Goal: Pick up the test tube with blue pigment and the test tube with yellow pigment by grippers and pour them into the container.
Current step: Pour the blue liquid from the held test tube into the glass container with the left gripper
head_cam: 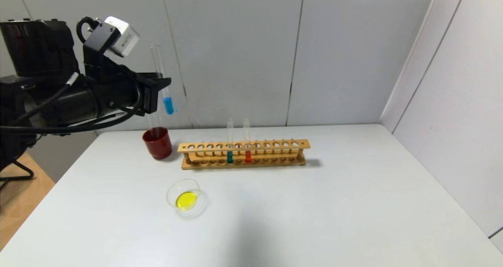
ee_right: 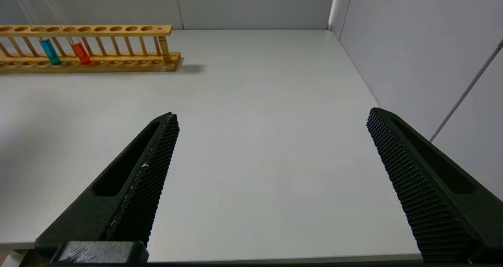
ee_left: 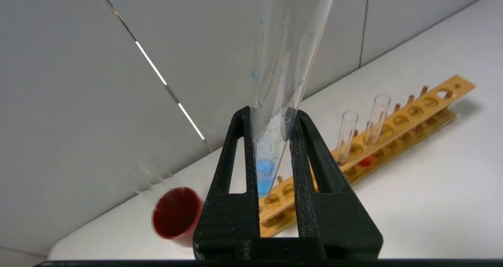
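White tabletop [head_cam: 314, 204] meets grey wall panels [head_cam: 232, 51]; left end effector [head_cam: 159, 87] grips blue tube [head_cam: 168, 105], right end effector [ee_right: 271, 121] gapes wide.

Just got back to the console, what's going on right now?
The left gripper is shut on the test tube with blue pigment, holding it roughly upright in the air above the dark red cup. The glass container on the table already holds yellow liquid. A teal tube and an orange-red tube stand in the wooden rack. The right gripper hangs open, idle over bare table.
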Action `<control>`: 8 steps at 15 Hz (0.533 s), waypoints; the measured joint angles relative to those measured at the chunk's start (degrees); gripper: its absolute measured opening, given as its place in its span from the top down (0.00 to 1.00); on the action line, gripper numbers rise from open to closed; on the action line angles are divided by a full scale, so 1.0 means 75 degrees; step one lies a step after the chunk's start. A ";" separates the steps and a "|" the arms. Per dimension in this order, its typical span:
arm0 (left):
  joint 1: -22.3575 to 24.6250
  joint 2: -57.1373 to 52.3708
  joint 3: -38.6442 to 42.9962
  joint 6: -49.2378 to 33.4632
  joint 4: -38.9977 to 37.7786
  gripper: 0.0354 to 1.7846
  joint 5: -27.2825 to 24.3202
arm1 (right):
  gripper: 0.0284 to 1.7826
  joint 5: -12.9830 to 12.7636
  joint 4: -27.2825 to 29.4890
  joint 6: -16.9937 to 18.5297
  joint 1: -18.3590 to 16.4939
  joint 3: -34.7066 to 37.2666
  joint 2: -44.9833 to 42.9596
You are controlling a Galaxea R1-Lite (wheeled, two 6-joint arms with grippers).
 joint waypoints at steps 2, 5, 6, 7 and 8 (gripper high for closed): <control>0.0166 -0.0124 0.0328 0.0746 0.0007 0.85 0.0000 | 0.02 0.0000 0.0000 0.0000 0.0000 0.0000 0.0000; 0.0296 -0.0198 0.0857 0.2097 -0.0008 0.85 0.0008 | 0.02 0.0000 0.0000 0.0000 0.0003 0.0000 0.0000; 0.0310 -0.0205 0.0930 0.2464 -0.0008 0.85 0.0011 | 0.02 0.0000 0.0002 0.0000 0.0000 0.0000 0.0000; 0.0323 -0.0202 0.1029 0.2786 -0.0011 0.85 0.0023 | 0.02 0.0000 0.0000 0.0000 0.0000 0.0000 0.0000; 0.0323 -0.0187 0.1102 0.3096 -0.0026 0.85 0.0031 | 0.02 0.0000 0.0002 0.0000 0.0000 0.0000 0.0000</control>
